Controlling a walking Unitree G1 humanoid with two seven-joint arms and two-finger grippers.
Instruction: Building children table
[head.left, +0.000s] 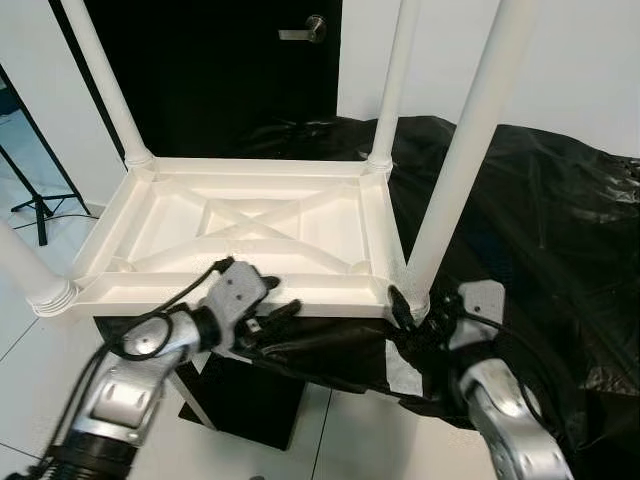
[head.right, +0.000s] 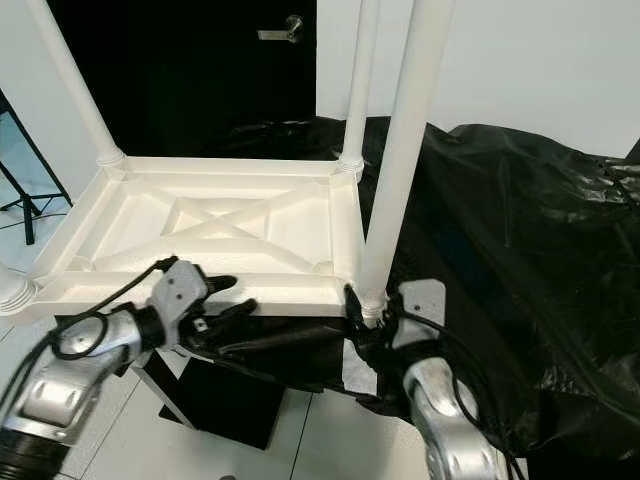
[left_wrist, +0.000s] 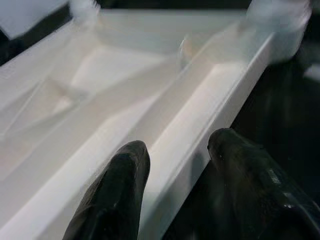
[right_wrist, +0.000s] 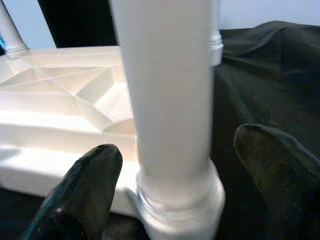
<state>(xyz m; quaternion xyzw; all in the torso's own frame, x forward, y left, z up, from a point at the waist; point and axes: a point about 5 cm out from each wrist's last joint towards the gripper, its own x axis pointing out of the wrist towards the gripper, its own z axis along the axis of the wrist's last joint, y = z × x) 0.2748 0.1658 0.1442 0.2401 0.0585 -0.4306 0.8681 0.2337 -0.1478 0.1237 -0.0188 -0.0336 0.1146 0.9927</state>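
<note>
A white children's table (head.left: 250, 166) lies upside down with its round legs pointing up. My left gripper (head.left: 275, 318) is at the near rim, open, with one finger (left_wrist: 125, 165) over the rim's inner side and the other outside it. My right gripper (head.left: 415, 310) is at the foot of the near right leg (head.left: 460, 160), also open. Its two fingers (right_wrist: 95, 170) stand either side of the leg's collar (right_wrist: 180, 200) with gaps showing.
The table rests on a black box (head.left: 250, 400) draped with black plastic sheet (head.left: 540, 220) that spreads to the right. Behind is a dark door (head.left: 220, 60) with a handle (head.left: 305, 32). A tripod (head.left: 40, 205) stands on the white floor at left.
</note>
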